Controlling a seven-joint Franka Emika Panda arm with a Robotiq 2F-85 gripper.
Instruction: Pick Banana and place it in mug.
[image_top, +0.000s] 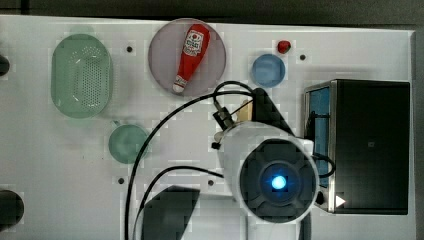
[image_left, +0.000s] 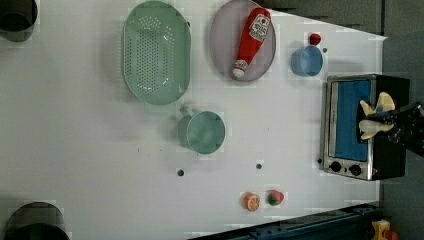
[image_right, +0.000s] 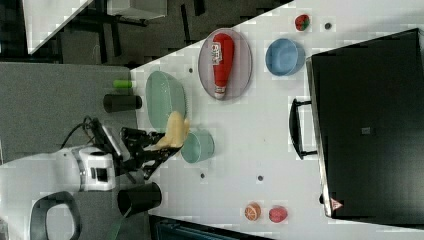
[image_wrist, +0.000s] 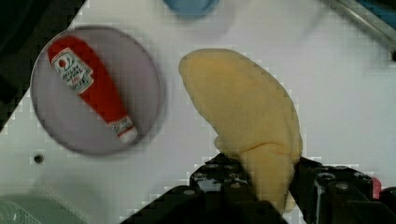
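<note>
Wrist view: I find the gripper (image_wrist: 261, 184) clamped on the banana (image_wrist: 247, 116), its dark fingers pressing either side of the fruit's narrow end while the broad pale-yellow body juts out beyond them, well clear of the white table (image_wrist: 336, 93). The long axis of the banana runs roughly in line with the fingers, so the free end leads wherever the tool points. In the right view the gripper (image_right: 162, 145) carries the banana (image_right: 175, 131) in the air, and the teal mug (image_right: 197, 146) sits just beside the fruit, at about four o'clock from it in the picture; how high the fruit hangs over the table I cannot tell from there. In the top view the arm's white housing covers most of the tool, with a sliver of banana (image_top: 245, 111) showing at its upper edge, and the mug (image_top: 127, 143) lies at roughly eight o'clock from that sliver, well apart across open table. This is the relation the next move turns on, in my judgement: the carry must travel toward the mug and bring the banana's free end over the open mouth before release. Off that line stand the perforated basket (image_top: 81, 75), the grey plate (image_top: 165, 75) with the ketchup bottle (image_top: 191, 56), and the blue cup (image_top: 268, 70); the toaster oven (image_top: 370, 145) is on the far side. The mouth looks wider than the fruit, so I judge a tip-first drop workable.
</note>
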